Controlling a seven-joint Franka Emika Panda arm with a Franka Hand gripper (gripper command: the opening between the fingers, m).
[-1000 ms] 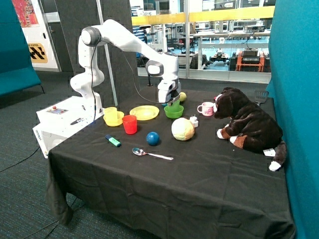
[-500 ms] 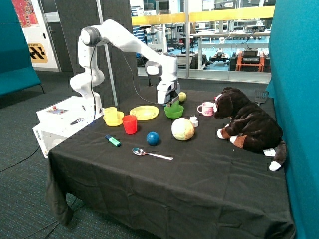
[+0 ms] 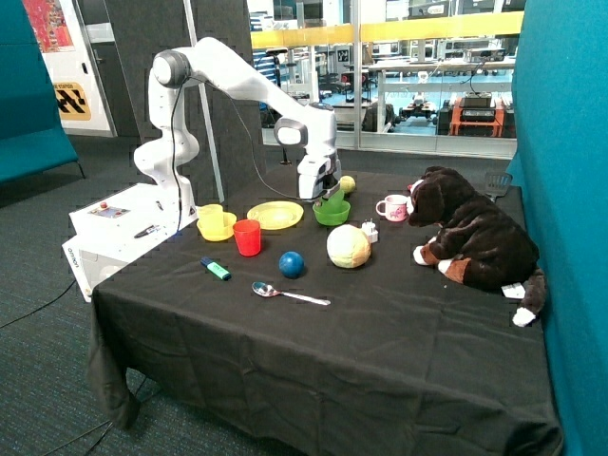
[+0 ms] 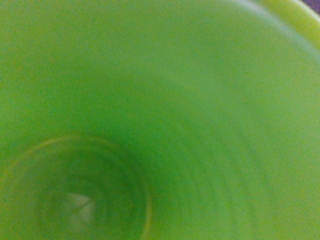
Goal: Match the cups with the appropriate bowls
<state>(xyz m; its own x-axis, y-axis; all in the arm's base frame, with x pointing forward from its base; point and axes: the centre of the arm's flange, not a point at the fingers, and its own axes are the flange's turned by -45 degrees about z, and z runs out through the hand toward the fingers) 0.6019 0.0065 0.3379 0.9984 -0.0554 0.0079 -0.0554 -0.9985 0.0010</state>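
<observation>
Going left to right on the black table: the yellow cup sits in the yellow bowl near the left edge, so that pair looks matched. Just right and a bit nearer is the red cup, with a small green-blue marker and a spoon closer to the front. The flat yellow plate is behind the red cup, and a blue ball sits in front of it.

Then comes the green bowl, with the gripper right down over it. From the outside view there's a green cup at the fingers, tilted, just above or inside the bowl; honestly can't tell whether the fingers are clamped on it or let go.

The wrist view shows what the outside one can't: it's staring straight down into the green cup, ridged walls and round bottom filling everything, a sliver of rim at one corner.

Further right: a pale cabbage-looking ball, the white-pink mug, and a brown plush dog.
</observation>
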